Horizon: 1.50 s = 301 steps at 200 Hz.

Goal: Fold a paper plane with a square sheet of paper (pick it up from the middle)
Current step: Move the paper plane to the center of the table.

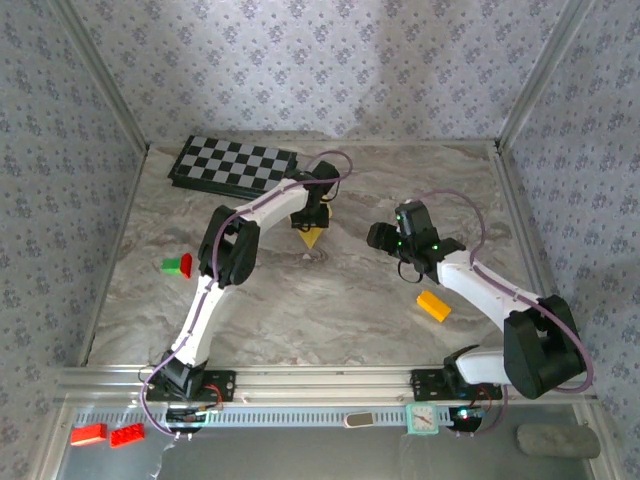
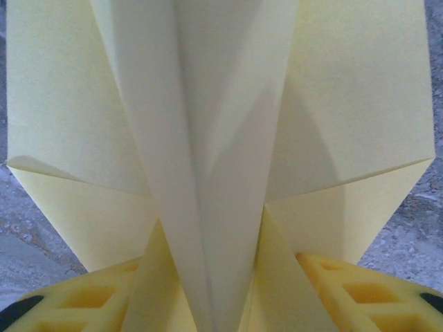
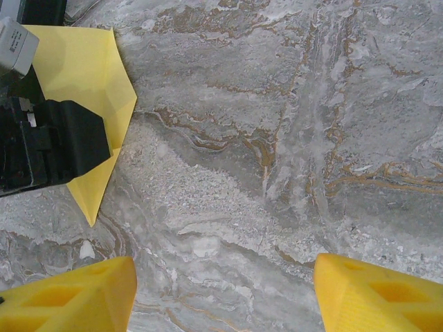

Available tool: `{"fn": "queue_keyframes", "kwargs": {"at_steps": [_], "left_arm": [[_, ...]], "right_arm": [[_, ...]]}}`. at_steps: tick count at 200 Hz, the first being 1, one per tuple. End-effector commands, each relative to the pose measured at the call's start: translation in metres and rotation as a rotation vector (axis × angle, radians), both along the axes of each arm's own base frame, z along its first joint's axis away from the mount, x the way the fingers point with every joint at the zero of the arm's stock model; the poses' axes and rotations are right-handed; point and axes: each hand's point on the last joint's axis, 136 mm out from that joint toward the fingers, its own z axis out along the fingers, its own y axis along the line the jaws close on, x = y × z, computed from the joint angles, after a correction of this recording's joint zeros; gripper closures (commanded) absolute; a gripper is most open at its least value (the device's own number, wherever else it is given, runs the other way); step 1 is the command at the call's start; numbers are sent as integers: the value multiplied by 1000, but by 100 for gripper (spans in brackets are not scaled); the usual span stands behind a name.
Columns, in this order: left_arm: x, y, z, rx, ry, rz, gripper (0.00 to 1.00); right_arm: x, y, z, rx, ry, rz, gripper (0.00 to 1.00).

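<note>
Near the middle of the table (image 1: 330,300), the left gripper (image 1: 310,232) was opening around the nearly finished plane (image 2: 221,138) while the right gripper (image 3: 221,290) hovered spread apart at three o'clock.

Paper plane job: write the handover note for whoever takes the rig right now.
Left gripper: down over the paper mid-table; its wrist view shows the folded sheet running between its fingers, and it is opening around it.
Right gripper: open, holding nothing, hanging above bare table to the right of the paper.
Paper: already creased into a pointed shape with a centre fold and side flaps; its tip shows in the right wrist view.
Done: the main folds.
Left: probably final wing folds and release; I can't judge how finished it is.
</note>
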Motion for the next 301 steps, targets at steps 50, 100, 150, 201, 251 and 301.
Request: {"fn": "queue_keyframes", "kwargs": {"at_steps": [50,100,150,201,251,301], "left_arm": [[-18,2,-45,-3,113,30,43],[-8,-7,-9,-50,64,22,43],[0,-14,53,-141,-36,50,38],[1,-5,102,-171,-126,74,29],[2,23,184,-178,-312,75,17],[-3,110,249,-70,-615,159,0]], "right_arm": [[0,0,-2,3,2,7,30],[1,0,-1,0,2,6,30],[3,0,1,-1,-2,4,30],[7,-9,15,-25,-24,-15,29],[20,-28,67,-115,-139,-13,20],[36,-74,134,-346,-341,-102,0]]}}
